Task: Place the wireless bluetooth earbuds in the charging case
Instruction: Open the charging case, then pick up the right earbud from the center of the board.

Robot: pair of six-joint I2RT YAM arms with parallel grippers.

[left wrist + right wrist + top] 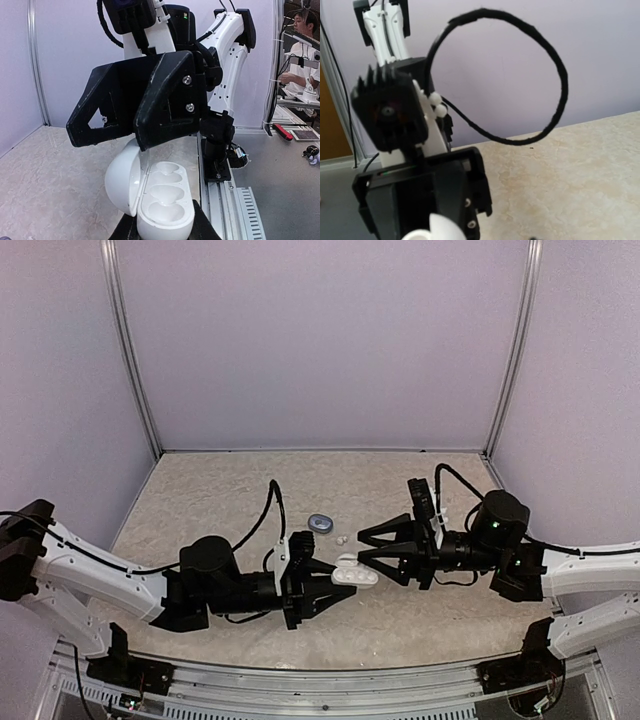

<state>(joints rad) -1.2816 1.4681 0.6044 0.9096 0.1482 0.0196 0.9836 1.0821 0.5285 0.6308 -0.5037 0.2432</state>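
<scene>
My left gripper (335,585) is shut on the white charging case (358,575), which it holds above the table's middle. In the left wrist view the case (165,200) sits between my fingers (202,227) with its lid (120,177) swung open to the left; its sockets are bare. My right gripper (368,548) faces it from the right, open, with nothing between its spread black fingers (165,100), one tip at the lid's edge. One cream-white earbud (342,539) lies on the table just behind the case. The right wrist view shows the lid (437,227) and the left arm.
A grey pebble-shaped case (320,523) lies closed on the table behind the earbud. A black cable (555,75) loops over the left arm. Purple walls (320,340) close off the back and sides. The metal rail (320,690) runs along the near edge.
</scene>
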